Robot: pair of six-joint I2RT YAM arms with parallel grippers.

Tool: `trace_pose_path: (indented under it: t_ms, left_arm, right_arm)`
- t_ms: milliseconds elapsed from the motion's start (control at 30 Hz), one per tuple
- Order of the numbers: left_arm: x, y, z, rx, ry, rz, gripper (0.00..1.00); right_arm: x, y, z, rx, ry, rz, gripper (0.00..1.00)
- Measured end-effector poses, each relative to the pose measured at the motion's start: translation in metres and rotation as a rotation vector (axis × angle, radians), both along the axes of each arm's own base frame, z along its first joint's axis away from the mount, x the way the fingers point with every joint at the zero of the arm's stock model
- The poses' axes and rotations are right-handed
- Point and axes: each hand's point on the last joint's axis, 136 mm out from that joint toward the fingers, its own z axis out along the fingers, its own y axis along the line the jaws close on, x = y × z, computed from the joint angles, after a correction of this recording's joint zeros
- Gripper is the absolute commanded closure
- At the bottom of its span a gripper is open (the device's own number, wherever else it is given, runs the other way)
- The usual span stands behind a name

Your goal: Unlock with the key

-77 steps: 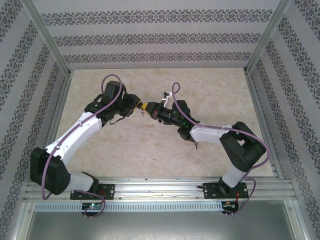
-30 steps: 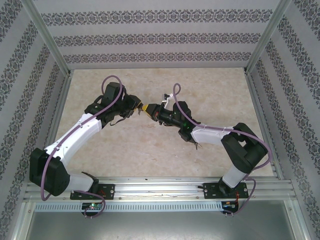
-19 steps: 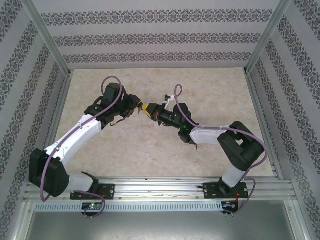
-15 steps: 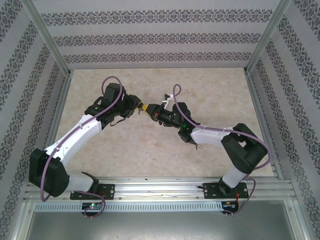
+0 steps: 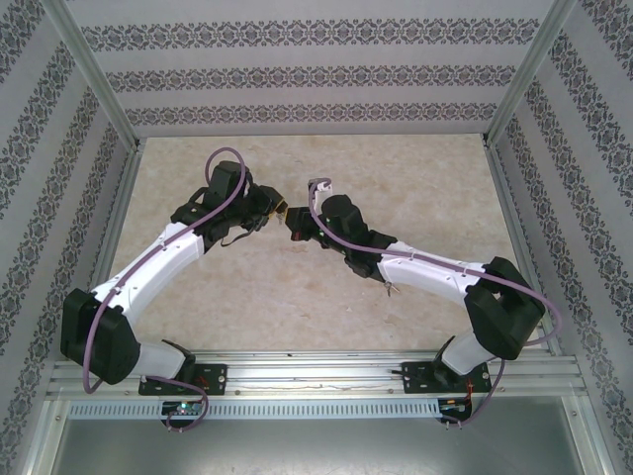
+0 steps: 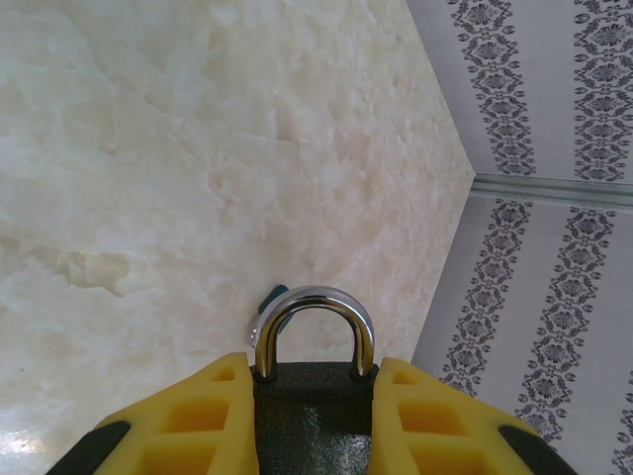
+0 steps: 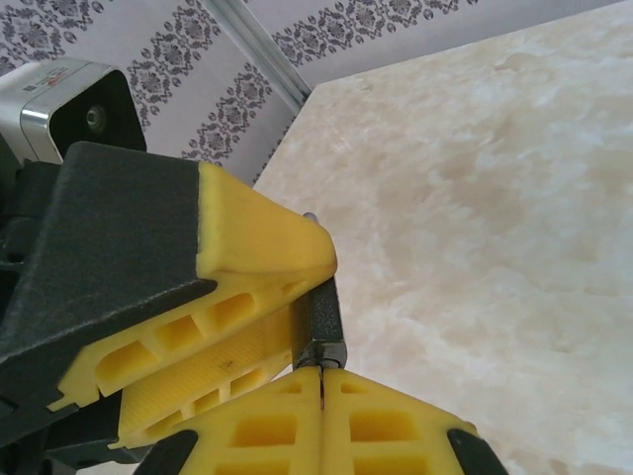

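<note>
A dark padlock (image 6: 312,416) with a chrome shackle (image 6: 315,297) is clamped by its body between the yellow pads of my left gripper (image 6: 315,364). The shackle stands closed, both legs in the body. From the right wrist the padlock (image 7: 322,312) shows edge-on between the left fingers (image 7: 262,247). My right gripper (image 7: 321,374) is shut, its tips pressed against the padlock's bottom end. A small dark shiny piece of the key (image 7: 328,351) shows there; the rest is hidden between the pads. Both grippers (image 5: 287,216) meet above the table's middle.
The marble-look table (image 5: 415,188) lies below, with patterned walls (image 5: 316,74) on three sides and metal corner posts. A small teal object (image 6: 272,295) shows just behind the shackle; I cannot tell what it is.
My right arm has swung, its elbow moving out to the right and its wrist rolling, while its tips stay at the padlock. The left arm has hardly moved.
</note>
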Motion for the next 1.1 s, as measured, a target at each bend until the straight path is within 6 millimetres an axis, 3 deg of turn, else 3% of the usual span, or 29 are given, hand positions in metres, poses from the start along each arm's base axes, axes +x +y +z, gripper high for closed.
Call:
trace_pose_path:
  t_ms: [167, 667, 1100]
  left_arm:
    - [0.002, -0.001, 0.0, -0.001, -0.003, 0.0, 0.8]
    - [0.012, 0.009, 0.003, 0.038, -0.046, 0.061, 0.8]
    - [0.011, 0.014, 0.011, 0.05, -0.078, 0.07, 0.8]
  right_arm:
    - [0.004, -0.002, 0.0, 0.054, 0.049, 0.006, 1.0]
    - [0.016, 0.005, -0.002, 0.636, 0.386, 0.041, 1.0]
    - [0.018, 0.008, 0.001, 0.831, 0.481, 0.098, 1.0]
